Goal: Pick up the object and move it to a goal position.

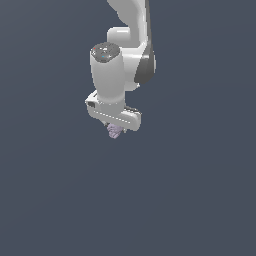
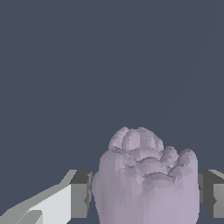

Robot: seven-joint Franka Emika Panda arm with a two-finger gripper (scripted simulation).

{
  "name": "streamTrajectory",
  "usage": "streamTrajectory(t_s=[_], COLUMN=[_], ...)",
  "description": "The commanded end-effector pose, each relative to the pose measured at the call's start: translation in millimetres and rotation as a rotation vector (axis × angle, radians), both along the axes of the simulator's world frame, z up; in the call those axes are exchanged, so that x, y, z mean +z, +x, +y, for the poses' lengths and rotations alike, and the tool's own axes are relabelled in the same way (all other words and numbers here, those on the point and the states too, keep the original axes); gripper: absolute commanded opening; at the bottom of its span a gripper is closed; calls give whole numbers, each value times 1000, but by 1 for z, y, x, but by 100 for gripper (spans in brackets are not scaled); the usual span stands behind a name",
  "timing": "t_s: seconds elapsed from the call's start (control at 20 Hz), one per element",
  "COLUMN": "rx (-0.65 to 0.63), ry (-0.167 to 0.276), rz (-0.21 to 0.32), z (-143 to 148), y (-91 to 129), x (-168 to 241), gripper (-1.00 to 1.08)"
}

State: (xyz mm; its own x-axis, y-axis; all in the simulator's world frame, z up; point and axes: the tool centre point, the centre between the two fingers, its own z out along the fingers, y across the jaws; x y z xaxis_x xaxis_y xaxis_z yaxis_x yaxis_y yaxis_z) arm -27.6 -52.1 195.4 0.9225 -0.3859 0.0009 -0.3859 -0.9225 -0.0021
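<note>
The object [image 1: 114,131] is a small, pale lavender, lumpy chunk that shows just under the white gripper [image 1: 115,129] in the exterior view, near the middle of the picture. In the wrist view the object [image 2: 146,179] fills the space between the two grey fingertips [image 2: 81,194], which press on both of its sides. The gripper is shut on it. The fingers themselves are mostly hidden behind the hand in the exterior view. No goal marker shows.
The white arm [image 1: 127,50] reaches down from above the hand in the exterior view. All around is a plain dark blue-grey surface [image 1: 200,190] with no other objects, edges or containers in sight.
</note>
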Motion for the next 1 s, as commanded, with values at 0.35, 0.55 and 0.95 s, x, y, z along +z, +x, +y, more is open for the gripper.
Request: streamTrajectory(t_s=[0.35,0.55,0.95], rx=[0,0,0], ry=[0,-1,-1], rz=[1,1,2], z=[-51,-64,-73], y=[-2,-1,1], x=[83,103,117], gripper=[-100,-100,-100])
